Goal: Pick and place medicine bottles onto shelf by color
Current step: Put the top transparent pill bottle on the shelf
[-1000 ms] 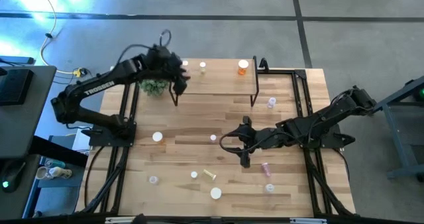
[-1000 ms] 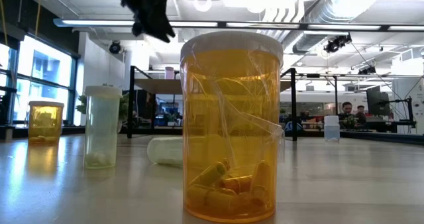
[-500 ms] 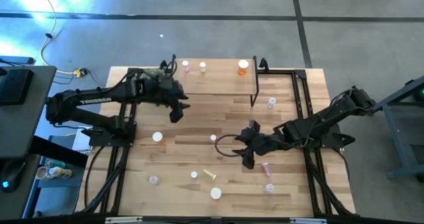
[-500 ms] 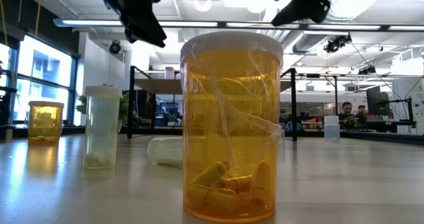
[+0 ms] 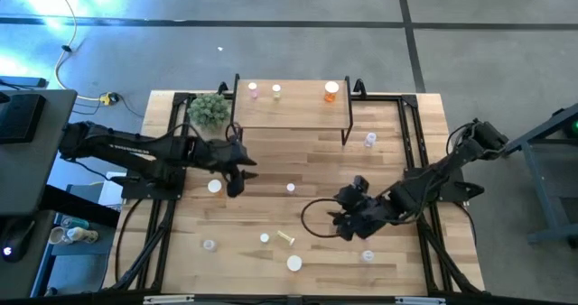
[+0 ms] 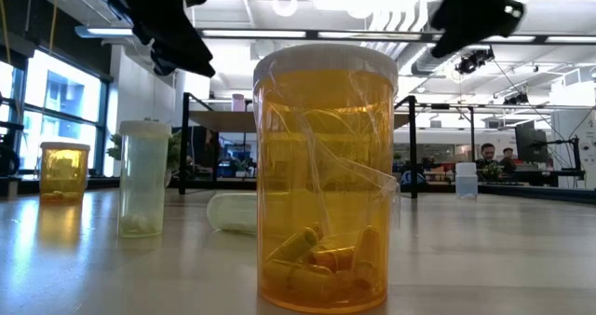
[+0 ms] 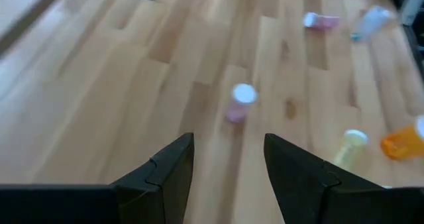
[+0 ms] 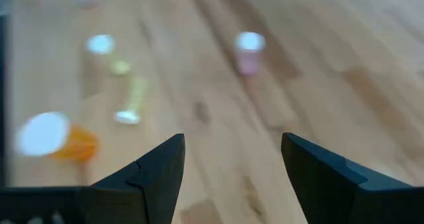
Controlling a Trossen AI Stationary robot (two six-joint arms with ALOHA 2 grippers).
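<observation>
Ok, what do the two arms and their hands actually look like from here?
Both arms are dark, nearly black, built of jointed tubular segments. The left arm carries white lettering along one segment; a black cable loops beside the right arm. The left hand and right hand each end in two flat, angular dark fingers.
</observation>
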